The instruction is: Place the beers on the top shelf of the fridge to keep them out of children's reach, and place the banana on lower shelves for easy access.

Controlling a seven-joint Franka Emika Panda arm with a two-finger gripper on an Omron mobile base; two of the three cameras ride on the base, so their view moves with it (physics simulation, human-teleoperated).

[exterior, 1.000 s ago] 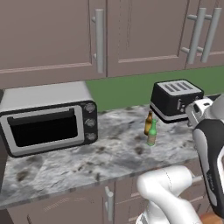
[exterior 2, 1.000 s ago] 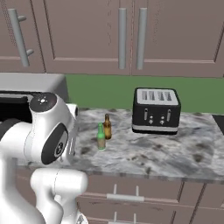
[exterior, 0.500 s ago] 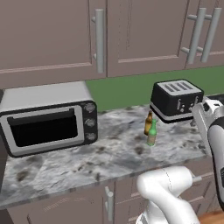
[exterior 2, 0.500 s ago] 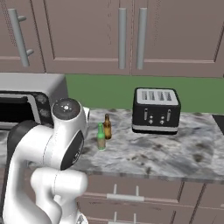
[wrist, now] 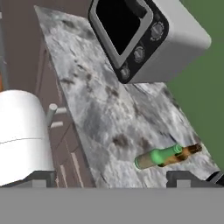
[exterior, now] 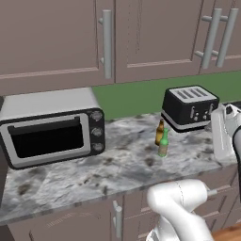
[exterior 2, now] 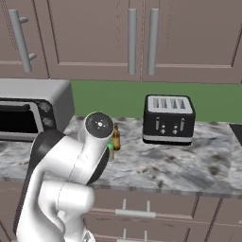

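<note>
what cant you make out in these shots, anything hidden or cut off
- Green bottle: in the right base view the arm's joint covers most of it.
- Amber bottle: in the left base view the green bottle hides its lower part; label too small to read.
- Toaster oven: cut by the right base view's left edge.
- Toaster: the arm covers its right end in the left base view.

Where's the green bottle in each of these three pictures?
Left base view: green bottle right of centre, in front of the amber bottle.
Right base view: a green sliver left of centre, mostly behind the arm.
Hand view: lower right, appearing sideways.
Shared landmark: toaster oven.
</note>
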